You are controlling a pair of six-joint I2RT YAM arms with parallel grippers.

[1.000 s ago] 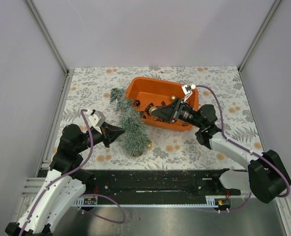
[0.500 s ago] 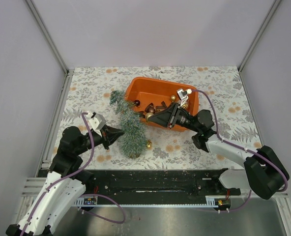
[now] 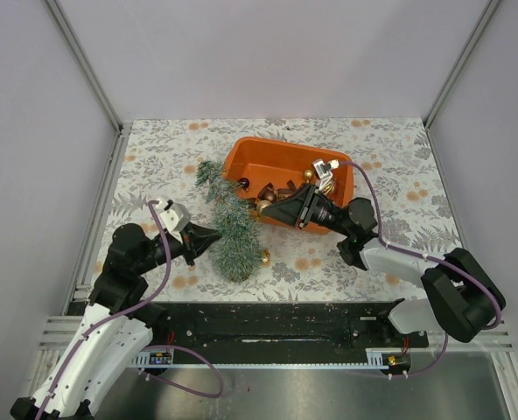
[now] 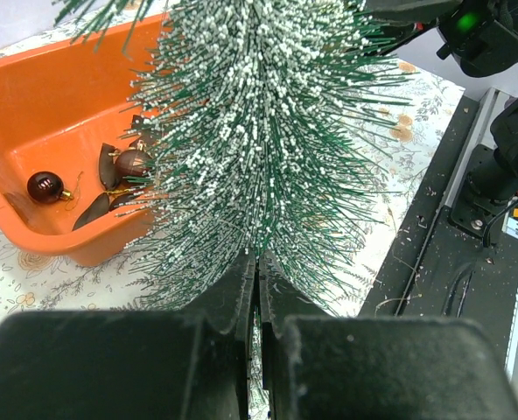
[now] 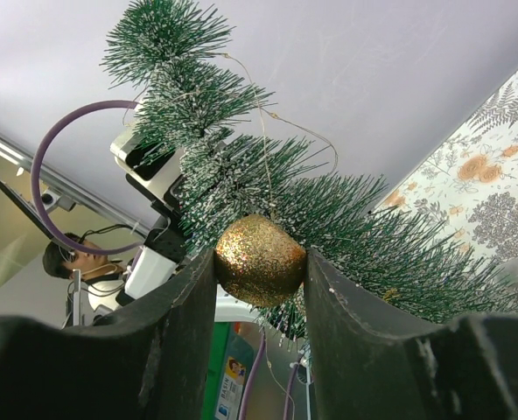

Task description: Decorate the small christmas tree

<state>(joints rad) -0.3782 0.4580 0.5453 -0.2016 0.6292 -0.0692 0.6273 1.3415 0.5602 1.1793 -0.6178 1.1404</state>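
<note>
- The small christmas tree [image 3: 231, 223] stands upright on the flowered counter [image 3: 163, 149]. Its tip points up and its wide end is down at the counter.
- The left end effector [image 3: 213, 236] has its fingers pressed together in the lower needles, clamped on the tree and steadying it from the left.
- The right end effector [image 3: 263, 208] is clamped on a gold glitter bauble [image 5: 261, 261], held just beside the tree's right flank over the tray's near rim.
- In the right wrist view a thin thread [image 5: 263, 131] rises from the bauble among the needles. I cannot tell whether it has caught on a branch.
- The step in hand looks like hanging this bauble.
- To do it well, the right arm should move slowly and lay the thread over a stiff branch before it releases.
- The left grip should hold firm, since a push could tip the tree.
- Dark red baubles [image 4: 45, 185] wait in the tray, so much of the task seems left to do.
</note>
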